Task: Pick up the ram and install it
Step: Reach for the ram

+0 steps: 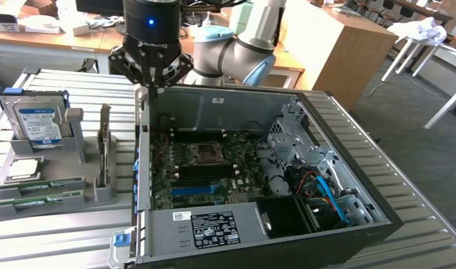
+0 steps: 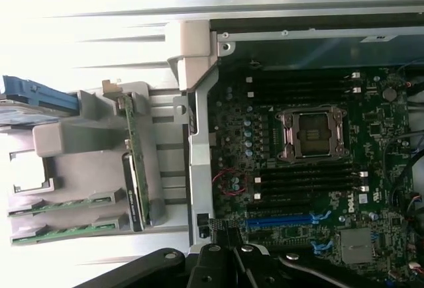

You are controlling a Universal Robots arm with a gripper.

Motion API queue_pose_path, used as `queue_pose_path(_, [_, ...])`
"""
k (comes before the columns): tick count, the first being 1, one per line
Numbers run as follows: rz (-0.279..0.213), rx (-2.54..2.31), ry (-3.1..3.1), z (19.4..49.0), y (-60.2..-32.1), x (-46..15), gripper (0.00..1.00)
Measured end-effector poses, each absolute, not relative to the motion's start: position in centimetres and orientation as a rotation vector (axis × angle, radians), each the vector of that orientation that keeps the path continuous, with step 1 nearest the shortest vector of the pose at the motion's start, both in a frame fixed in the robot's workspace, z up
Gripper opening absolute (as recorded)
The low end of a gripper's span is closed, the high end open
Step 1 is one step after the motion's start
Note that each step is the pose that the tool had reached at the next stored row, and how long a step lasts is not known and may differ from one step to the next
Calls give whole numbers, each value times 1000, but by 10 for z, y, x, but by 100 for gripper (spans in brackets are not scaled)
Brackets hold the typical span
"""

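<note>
1. Tool (image 1: pixel 150 95) (image 2: pixel 222 234): fingers pinched together, nothing between them. It hangs over the side wall of the open PC case (image 1: pixel 362 224), at the wall's far end as the exterior view shows it.
2. Ram (image 1: pixel 105 143) (image 2: pixel 130 145): two green sticks in the grey rack (image 1: pixel 101 193), in the front slots. Not touched, not lifted.
3. An expansion card stands on edge in the slot just beside that case wall. Can't tell for sure which stick is meant.
4. Key relation: the ram lies to the exterior view's left of the tool and nearer the camera, lower down, w/ the case wall between them. Apart.
5. Long axis: the ram runs square to the case wall, left to right in the exterior view.
6. The memory slots (image 1: pixel 205 168) (image 2: pixel 305 182) on the motherboard (image 1: pixel 236 185), either side of the open socket (image 1: pixel 205 150), look empty. They run along the ram's axis, approx parallel.
7. Also in the rack: hard drive (image 1: pixel 35 120) upright at the far end, processor chip (image 1: pixel 22 168) flat in the middle.
8. Rack and case stand side by side on the ribbed worktop (image 1: pixel 422 207).
9. Progress: early, no pick made, nothing installed.
</note>
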State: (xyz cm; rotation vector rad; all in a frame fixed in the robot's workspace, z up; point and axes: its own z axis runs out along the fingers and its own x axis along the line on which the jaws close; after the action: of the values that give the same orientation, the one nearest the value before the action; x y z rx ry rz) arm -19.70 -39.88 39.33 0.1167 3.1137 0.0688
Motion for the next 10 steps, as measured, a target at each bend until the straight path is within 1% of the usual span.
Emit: queue_pose_path(10, [69, 117, 3114, 393, -399, -211, 10])
